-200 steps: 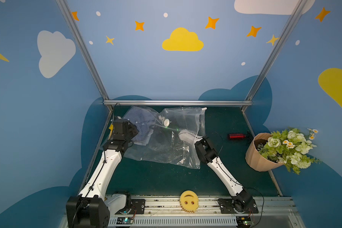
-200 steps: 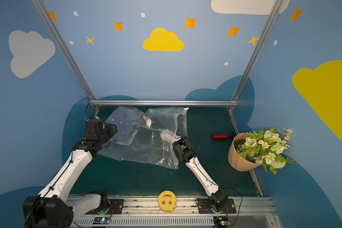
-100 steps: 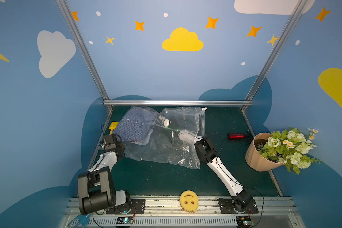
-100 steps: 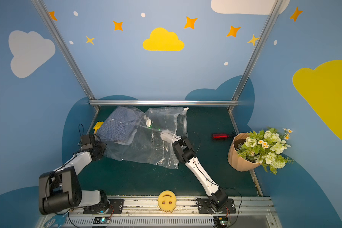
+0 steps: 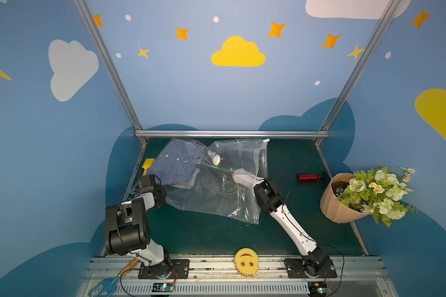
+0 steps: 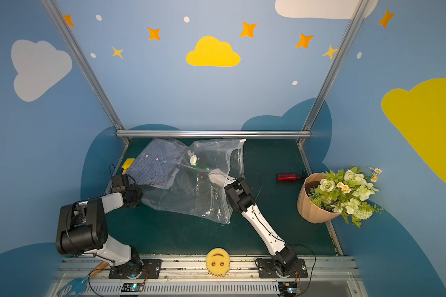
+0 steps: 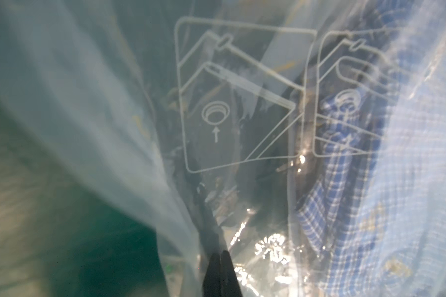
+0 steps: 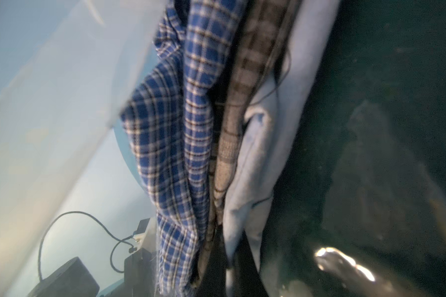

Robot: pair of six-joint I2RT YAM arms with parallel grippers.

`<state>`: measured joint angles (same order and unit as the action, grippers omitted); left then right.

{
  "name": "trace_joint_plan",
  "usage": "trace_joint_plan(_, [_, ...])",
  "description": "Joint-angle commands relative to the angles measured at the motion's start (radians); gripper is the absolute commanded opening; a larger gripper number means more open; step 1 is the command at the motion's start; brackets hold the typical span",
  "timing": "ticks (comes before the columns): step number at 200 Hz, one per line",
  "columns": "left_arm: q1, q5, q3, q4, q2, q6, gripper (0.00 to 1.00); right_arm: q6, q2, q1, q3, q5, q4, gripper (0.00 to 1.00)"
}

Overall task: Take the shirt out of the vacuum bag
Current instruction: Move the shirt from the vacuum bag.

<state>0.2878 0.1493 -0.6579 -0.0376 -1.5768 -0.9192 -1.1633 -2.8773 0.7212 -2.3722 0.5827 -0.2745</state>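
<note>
Clock directions are taken on the table (image 5: 216,236) as seen in the top views, with 6 at the arm bases and 12 at the back wall.

At 6, by the rail, a sponge (image 5: 246,261) is seen, well apart from the work. At about 8, the left claw (image 7: 220,254) is pressed tight, with a fold of the bag (image 5: 216,195) pinched between its tips at the bag's closed end. At the bag's 3 side, the right claw (image 8: 229,259) is set just past the zip edge (image 5: 262,164) and is clamped on checked cloth, judged to be a loose part of the shirt (image 5: 177,164).

The mouth is therefore judged to be open and both grips made. The draw itself is left: the shirt's bulk is seen through plastic in the left wrist view and is judged to be inside the bag, so all of it must be pulled toward 3 and out.

The bag is laid flat at the table's middle. Its long axis is run from 9 to 3, tipped slightly toward 10 and 4, and its mouth is pointed to 3. The valve (image 5: 216,160) is faced up, past the middle.

The folded shirt is found at 10, at the closed end. Its button row is laid roughly along the bag's axis; the collar end cannot be told. Farthest, at 1, the clip (image 5: 266,140) is seen on the mouth's far corner.
</note>
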Motion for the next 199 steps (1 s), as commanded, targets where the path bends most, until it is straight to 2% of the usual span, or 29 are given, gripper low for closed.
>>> trace_joint_plan(1, [0.004, -0.005, -0.002, 0.010, -0.039, -0.016, 0.04, 0.037, 0.041, -0.013, 0.092, -0.027, 0.055, 0.00])
trace_joint_plan(125, [0.001, -0.020, 0.037, -0.026, -0.042, -0.026, 0.04, 0.088, 0.345, -0.129, 0.654, -0.030, -0.118, 0.00])
trace_joint_plan(164, [0.001, -0.013, 0.027, -0.024, -0.057, -0.012, 0.03, 0.077, 0.456, -0.162, 0.878, -0.057, -0.218, 0.00])
trace_joint_plan(199, [-0.016, -0.033, 0.026, -0.023, -0.058, -0.009, 0.04, 0.048, 0.503, -0.170, 0.988, -0.050, -0.270, 0.00])
